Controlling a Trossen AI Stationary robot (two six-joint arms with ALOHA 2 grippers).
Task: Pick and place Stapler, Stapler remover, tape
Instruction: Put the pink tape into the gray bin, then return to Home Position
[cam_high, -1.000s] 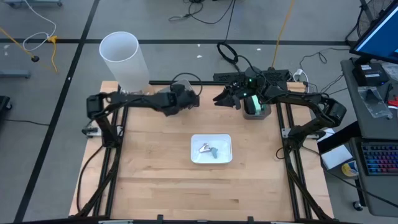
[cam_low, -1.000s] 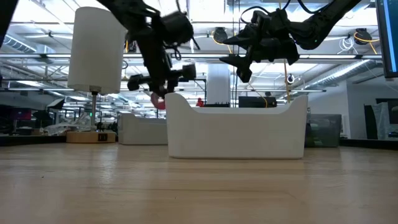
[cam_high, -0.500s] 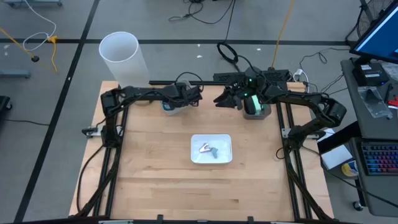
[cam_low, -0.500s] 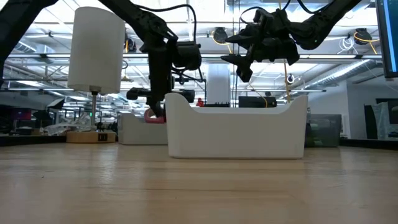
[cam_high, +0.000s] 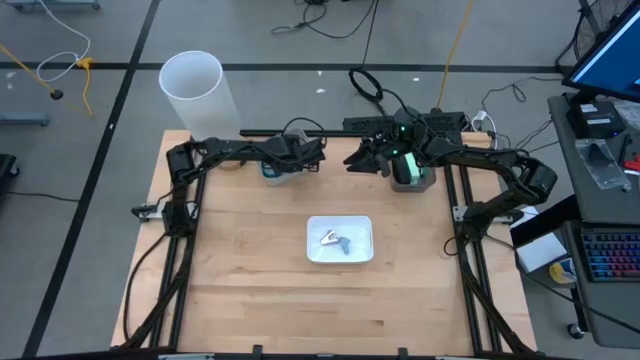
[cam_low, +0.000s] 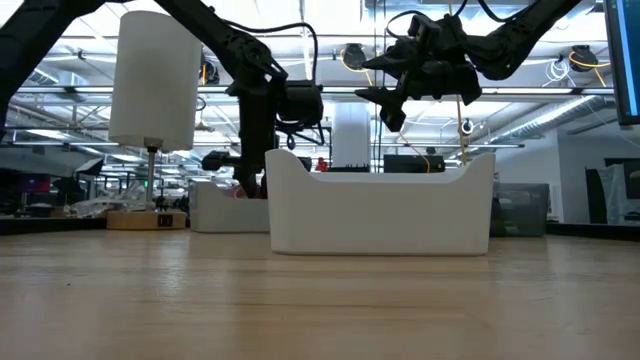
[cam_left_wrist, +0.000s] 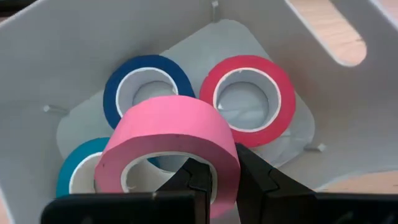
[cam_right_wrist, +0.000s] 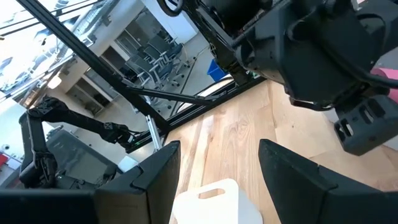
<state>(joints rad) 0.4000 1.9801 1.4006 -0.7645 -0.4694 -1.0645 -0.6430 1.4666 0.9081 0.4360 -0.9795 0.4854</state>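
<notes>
The left gripper (cam_left_wrist: 221, 180) pinches a smooth pink tape roll (cam_left_wrist: 171, 140) by its wall inside a white plastic bin (cam_left_wrist: 74, 56), above glossy blue (cam_left_wrist: 146, 78) and red rings (cam_left_wrist: 249, 99); the right gripper (cam_high: 352, 160) hovers over the wooden desk (cam_high: 250, 290), fingers half open.

My left hand (cam_left_wrist: 217, 180) reaches down into the small bin (cam_high: 275, 172) at the far left-centre of the table (cam_high: 250, 300), closed on the wall of a tape roll (cam_left_wrist: 171, 146) tilted above three other rolls (cam_left_wrist: 255, 99) lying flat on the bin's floor. My right hand (cam_high: 352, 160) hangs above the table's far edge, right of that bin. The tray (cam_high: 340, 240) sits near the table's centre, holding what may be two small tools.
</notes>
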